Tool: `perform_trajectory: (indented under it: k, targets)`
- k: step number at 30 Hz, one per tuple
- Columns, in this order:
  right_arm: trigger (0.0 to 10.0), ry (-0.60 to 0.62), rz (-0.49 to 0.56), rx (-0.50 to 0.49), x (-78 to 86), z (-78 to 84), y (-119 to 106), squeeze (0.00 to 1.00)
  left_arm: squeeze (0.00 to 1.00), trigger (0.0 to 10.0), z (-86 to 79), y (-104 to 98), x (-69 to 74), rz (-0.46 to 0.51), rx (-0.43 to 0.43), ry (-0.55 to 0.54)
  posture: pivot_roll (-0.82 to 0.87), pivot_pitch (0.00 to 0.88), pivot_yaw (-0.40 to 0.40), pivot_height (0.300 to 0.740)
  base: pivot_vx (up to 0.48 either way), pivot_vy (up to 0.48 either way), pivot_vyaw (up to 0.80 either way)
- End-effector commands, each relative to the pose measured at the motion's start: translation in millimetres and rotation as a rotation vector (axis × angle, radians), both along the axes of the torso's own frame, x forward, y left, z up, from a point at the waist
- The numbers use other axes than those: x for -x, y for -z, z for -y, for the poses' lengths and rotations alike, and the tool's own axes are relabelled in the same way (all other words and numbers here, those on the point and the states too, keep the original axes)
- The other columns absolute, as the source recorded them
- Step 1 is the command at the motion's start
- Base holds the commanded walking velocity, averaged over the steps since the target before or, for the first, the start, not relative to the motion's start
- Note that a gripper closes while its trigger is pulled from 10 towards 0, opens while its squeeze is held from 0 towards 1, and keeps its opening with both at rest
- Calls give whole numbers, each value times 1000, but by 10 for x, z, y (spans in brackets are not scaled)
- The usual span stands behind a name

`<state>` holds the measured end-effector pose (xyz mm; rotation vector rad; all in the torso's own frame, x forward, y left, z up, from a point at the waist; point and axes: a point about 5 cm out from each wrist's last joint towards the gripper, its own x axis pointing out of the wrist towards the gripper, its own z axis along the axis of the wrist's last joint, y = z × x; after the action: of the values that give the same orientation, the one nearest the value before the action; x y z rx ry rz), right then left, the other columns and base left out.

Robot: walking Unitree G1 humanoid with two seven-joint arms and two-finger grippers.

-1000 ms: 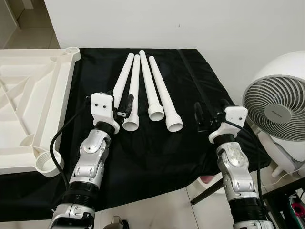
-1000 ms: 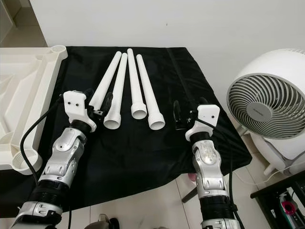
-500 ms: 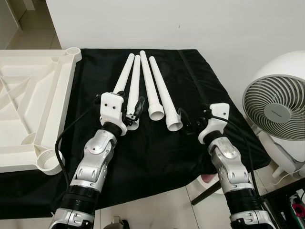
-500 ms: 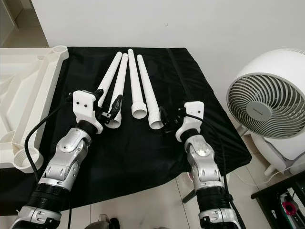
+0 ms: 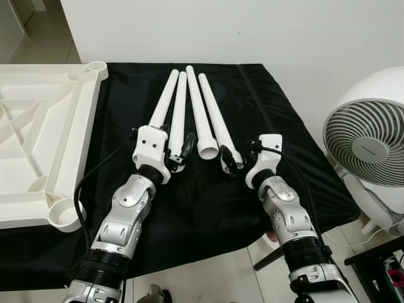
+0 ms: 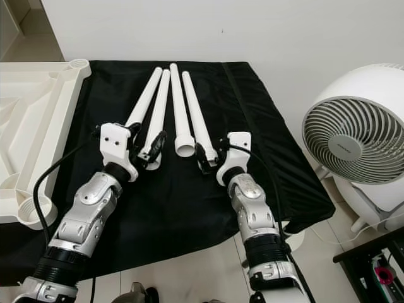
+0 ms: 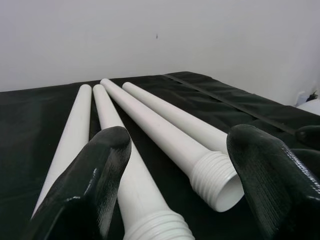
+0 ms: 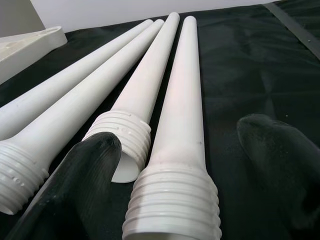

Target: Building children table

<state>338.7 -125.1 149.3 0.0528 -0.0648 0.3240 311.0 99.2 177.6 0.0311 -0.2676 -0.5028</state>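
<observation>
While four white table legs (image 5: 202, 120) lie side by side on the black cloth (image 5: 189, 202), my right gripper (image 6: 205, 158) and left gripper (image 6: 151, 153) spread wide around threaded ends; they look light, stiff, slippery, best gripped just above the threads.

I see a black-draped table (image 5: 189, 208) carrying four white table legs (image 5: 202, 113) side by side; the white tabletop (image 5: 38, 139) apparently overlaps its left edge.

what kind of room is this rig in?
Probably a home room used as an assembly spot: tiled floor, plain white wall, a household fan beside a black-draped table holding four white legs and an upturned tabletop.
</observation>
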Motion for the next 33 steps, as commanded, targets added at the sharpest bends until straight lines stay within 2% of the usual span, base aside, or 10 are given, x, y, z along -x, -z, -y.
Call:
perform_trajectory:
  k: [1, 8, 16, 21, 31, 32, 33]
  targets:
    - [10000, 6, 2, -6, 13, 30, 15, 0, 0, 10000, 47, 35, 39, -13, -43, 120, 68, 100, -32, 740, 0, 0, 0]
    - [10000, 35, -4, -16, 9, 81, 29, 0, 0, 10000, 38, 34, 36, -18, -37, 110, 66, 98, -34, 740, 0, 0, 0]
    - [10000, 41, -125, -20, -21, 67, 215, 0, 0, 10000, 51, 28, 55, -24, -36, 112, 68, 99, -38, 740, 0, 0, 0]
    - [10000, 22, -150, -21, -56, -9, 296, 0, 0, 10000, 63, 27, 70, -27, -38, 119, 70, 102, -37, 740, 0, 0, 0]
    - [10000, 11, -138, -41, -159, -122, 226, 0, 0, 10000, 49, 22, 69, -31, -40, 110, 81, 101, -42, 740, 0, 0, 0]
    - [3569, 11, -137, -43, -162, -122, 225, 0, 0, 10000, 48, 22, 70, -32, -40, 109, 82, 101, -44, 740, 0, 0, 0]
    - [3569, 11, -137, -43, -162, -122, 225, 0, 0, 10000, 48, 22, 70, -32, -40, 109, 82, 101, -44, 740, 0, 0, 0]
